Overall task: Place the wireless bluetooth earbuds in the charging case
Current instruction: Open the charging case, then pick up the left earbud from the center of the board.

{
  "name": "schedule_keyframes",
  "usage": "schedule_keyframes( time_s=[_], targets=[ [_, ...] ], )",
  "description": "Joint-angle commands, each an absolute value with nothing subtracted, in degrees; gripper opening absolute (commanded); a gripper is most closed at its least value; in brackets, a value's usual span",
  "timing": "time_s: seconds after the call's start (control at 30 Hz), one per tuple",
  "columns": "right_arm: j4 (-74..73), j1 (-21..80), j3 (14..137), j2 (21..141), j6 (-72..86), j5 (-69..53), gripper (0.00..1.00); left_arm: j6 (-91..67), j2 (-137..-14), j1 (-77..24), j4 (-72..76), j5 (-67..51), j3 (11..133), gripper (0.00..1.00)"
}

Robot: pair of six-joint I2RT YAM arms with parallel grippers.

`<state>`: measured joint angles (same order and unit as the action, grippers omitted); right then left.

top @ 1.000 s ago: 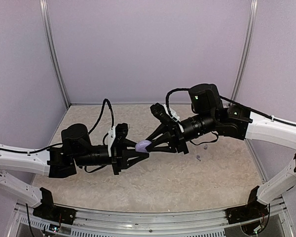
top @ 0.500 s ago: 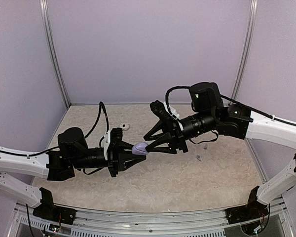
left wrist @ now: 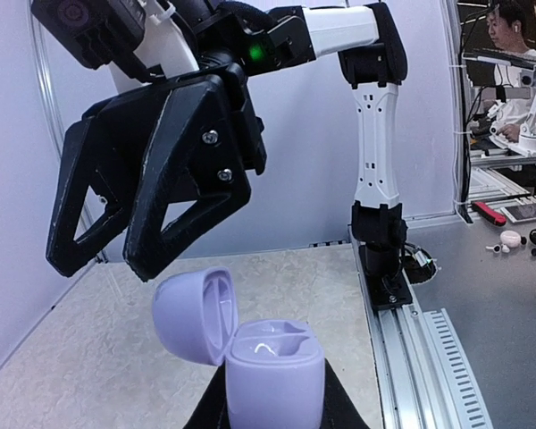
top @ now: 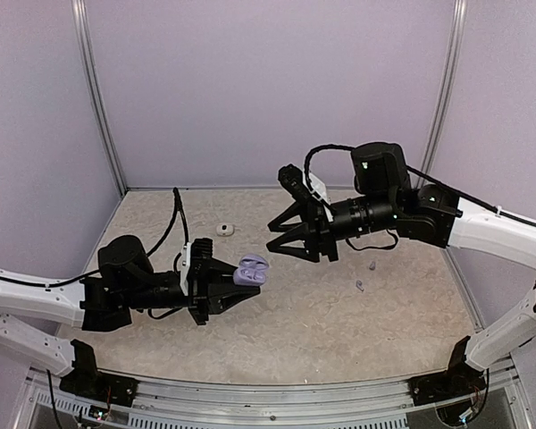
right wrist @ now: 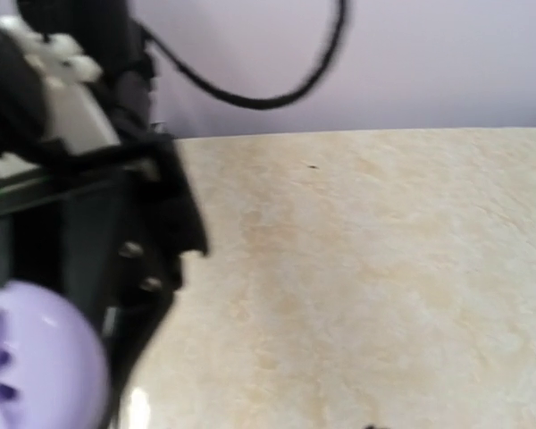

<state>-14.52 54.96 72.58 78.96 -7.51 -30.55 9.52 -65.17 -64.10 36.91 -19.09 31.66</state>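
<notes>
My left gripper (top: 239, 281) is shut on the base of a lilac charging case (top: 250, 270) and holds it above the table. The case's lid (left wrist: 189, 313) stands open to the back, and both wells in the base (left wrist: 277, 344) are empty. My right gripper (top: 280, 238) hangs open and empty in the air, up and to the right of the case and apart from it. In the left wrist view its fingers (left wrist: 174, 197) loom just behind the lid. Two tiny pale earbuds (top: 372, 264) (top: 360, 286) lie on the table under the right arm. The right wrist view is blurred and shows the case (right wrist: 36, 362) at lower left.
A small white rounded object (top: 224, 229) lies on the table at the back, left of centre. The speckled beige table (top: 295, 322) is walled by pale panels on three sides. A metal rail (top: 268, 393) runs along the near edge.
The case lid has gone from shut to open. My left gripper stayed almost in place with the case. My right gripper let go and pulled away up and to the right.
</notes>
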Motion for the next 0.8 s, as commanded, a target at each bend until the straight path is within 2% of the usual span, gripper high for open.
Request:
schedule_keyframes(
  time_s=[0.0, 0.3, 0.77],
  targets=[
    [-11.29, 52.84, 71.92, 76.27, -5.48, -28.38, 0.48, 8.97, -63.27, -63.76, 42.54, -18.06, 29.36, 0.06],
    [-9.64, 43.62, 63.07, 72.84, 3.23, -29.2, 0.61, 3.63, -63.19, -58.44, 50.2, -18.3, 25.79, 0.06],
    [-32.69, 32.23, 61.99, 81.42, 4.5, -14.81, 0.54, 3.83, -64.69, -55.44, 49.76, -19.35, 25.14, 0.06]
  ],
)
